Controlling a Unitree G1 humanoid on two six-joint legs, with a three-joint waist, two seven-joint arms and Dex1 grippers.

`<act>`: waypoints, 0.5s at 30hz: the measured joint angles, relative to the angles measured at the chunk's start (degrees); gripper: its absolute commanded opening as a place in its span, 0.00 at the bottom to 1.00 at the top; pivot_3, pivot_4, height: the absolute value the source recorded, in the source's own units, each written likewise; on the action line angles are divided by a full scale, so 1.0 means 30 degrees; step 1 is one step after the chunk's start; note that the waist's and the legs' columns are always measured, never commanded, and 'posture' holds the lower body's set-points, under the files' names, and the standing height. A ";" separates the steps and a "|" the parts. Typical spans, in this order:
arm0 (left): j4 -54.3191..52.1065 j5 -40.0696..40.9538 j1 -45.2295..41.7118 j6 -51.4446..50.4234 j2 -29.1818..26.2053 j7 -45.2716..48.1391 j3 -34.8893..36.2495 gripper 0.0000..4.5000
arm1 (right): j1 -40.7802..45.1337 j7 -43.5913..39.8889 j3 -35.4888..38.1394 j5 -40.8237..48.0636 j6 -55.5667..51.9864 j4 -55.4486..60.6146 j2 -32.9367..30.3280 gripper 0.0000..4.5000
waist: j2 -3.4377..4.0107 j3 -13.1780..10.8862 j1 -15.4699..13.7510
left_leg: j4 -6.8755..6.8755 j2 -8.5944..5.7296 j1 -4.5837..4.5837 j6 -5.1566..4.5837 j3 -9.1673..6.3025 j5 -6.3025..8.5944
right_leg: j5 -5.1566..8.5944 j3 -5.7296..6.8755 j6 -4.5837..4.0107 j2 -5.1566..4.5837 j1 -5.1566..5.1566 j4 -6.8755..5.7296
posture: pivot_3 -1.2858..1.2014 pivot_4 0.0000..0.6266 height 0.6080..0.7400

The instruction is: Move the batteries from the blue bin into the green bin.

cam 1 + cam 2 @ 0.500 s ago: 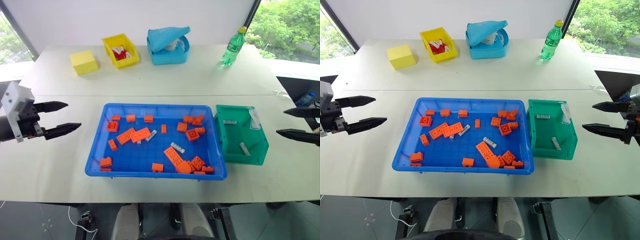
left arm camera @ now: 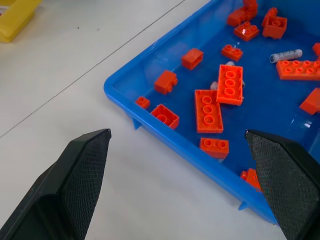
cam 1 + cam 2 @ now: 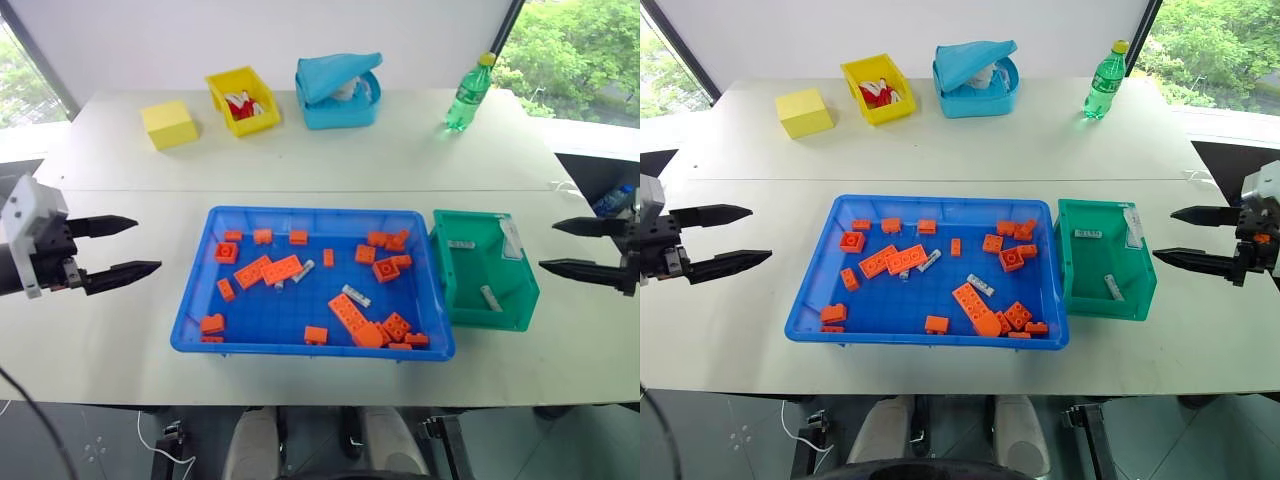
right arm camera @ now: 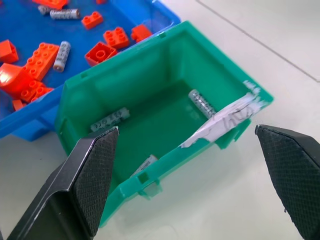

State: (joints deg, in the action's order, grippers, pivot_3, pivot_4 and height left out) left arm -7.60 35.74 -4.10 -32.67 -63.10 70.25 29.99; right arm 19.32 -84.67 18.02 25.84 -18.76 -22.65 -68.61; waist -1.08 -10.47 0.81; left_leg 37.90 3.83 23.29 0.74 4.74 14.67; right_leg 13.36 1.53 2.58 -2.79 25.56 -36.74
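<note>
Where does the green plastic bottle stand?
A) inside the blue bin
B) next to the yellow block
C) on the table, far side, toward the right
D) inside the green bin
C: the green bottle stands upright on the table, at the far right, well apart from the blue bin and the green bin.

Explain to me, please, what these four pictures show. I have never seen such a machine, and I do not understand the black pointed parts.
This is a two-armed robot at a white table. Two pictures come from cameras in its head, looking down. The other two come from cameras on its wrists. The black points are fingers: the left end effector and the right end effector are both open and hold nothing. Between them lies a blue bin with orange bricks and a few small grey batteries. Beside it stands a green bin, which already contains batteries. At the far side are a yellow block, a yellow bin, a light-blue container and a green bottle.
</note>
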 measured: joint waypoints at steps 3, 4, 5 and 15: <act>-0.0455 0.0013 0.0026 -0.0199 -0.0001 -0.0022 0.0267 1.00 | 0.0844 0.0071 -0.0472 -0.0175 0.0078 -0.0015 0.0023 1.00 | 0.0015 -0.0006 0.0039 | 0.0000 0.0000 -0.0004 0.0000 0.0005 0.0000 | 0.0000 -0.0003 0.0000 0.0000 0.0000 -0.0002 | 0.52 0.24 0.97; -0.0667 0.0014 0.0078 -0.0200 0.0000 0.0046 0.0265 1.00 | 0.1255 0.0052 -0.0681 -0.0172 -0.0003 0.0012 0.0060 1.00 | 0.0017 -0.0008 0.0047 | 0.0000 -0.0001 -0.0005 0.0000 0.0005 0.0000 | 0.0000 -0.0003 0.0000 0.0000 0.0000 -0.0004 | 0.52 0.24 0.97; -0.0837 0.0020 0.0092 -0.0206 0.0000 0.0104 0.0265 1.00 | 0.1571 0.0034 -0.0790 -0.0165 -0.0121 0.0087 0.0076 1.00 | 0.0022 -0.0011 0.0042 | 0.0000 0.0000 -0.0004 0.0000 0.0005 0.0000 | 0.0000 -0.0002 0.0000 0.0000 0.0001 -0.0005 | 0.52 0.24 0.97; -0.3019 0.1620 -0.1415 -0.1026 0.0024 0.0333 -0.1010 1.00 | 0.9622 -0.1004 -0.6186 -0.0835 -0.1396 0.2541 0.3696 1.00 | 0.0048 -0.0031 0.0151 | 0.0015 0.0001 0.0009 -0.0001 0.0015 -0.0001 | -0.0006 -0.0028 0.0006 0.0011 0.0055 -0.0096 | 0.52 0.24 0.97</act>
State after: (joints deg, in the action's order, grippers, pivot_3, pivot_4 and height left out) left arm -16.66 40.60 -8.34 -35.74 -63.03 71.25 26.96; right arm 48.18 -87.68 -0.53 23.33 -22.94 -15.03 -57.52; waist -0.93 -10.56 1.26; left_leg 37.94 3.84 23.31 0.74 4.79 14.66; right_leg 13.34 1.44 2.60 -2.75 25.73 -37.03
